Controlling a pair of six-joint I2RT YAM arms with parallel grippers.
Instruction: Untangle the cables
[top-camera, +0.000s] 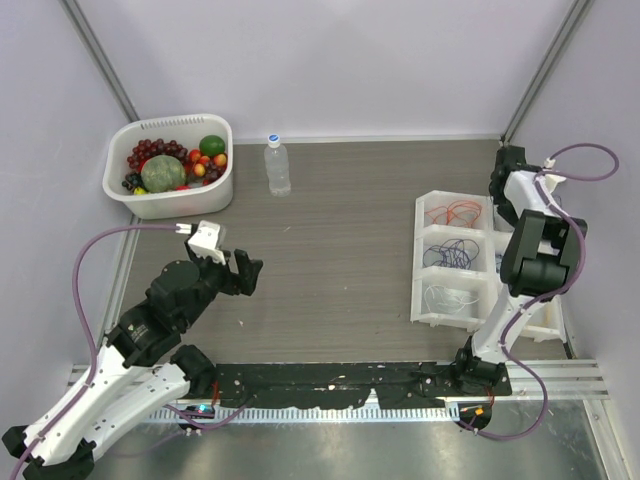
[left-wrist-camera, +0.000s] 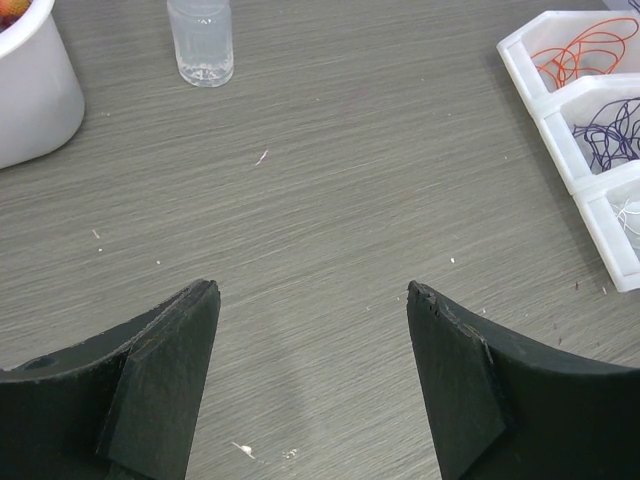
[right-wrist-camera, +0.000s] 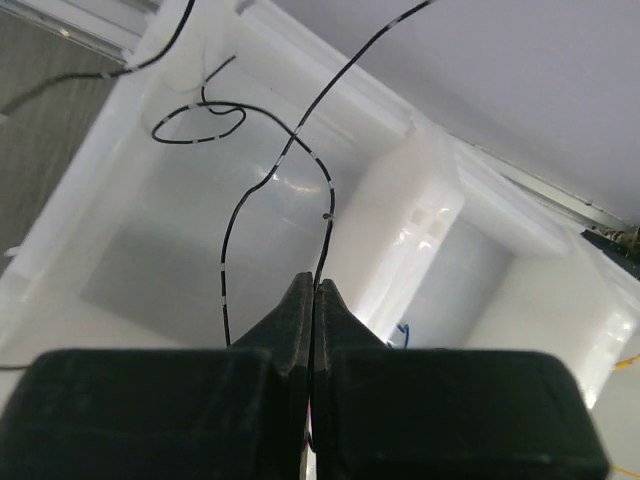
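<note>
Overhead, two wrist closeups, shared tray (top-camera: 418, 262)

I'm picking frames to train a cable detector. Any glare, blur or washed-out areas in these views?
Top view: sharp, with glare on the metal strip at the near edge. Left wrist: table grain crisp, no glare. Right wrist: white tray washed out and soft, yet the black cable reads clearly.

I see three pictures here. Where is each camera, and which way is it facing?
Top external: above and behind, looking down on the table; both arms show.
Left wrist: low, facing forward across the table; open left gripper frames it.
Right wrist: over the white tray, right gripper shut on a black cable.
Shared: top and left wrist both show the bottle and white tray.
</note>
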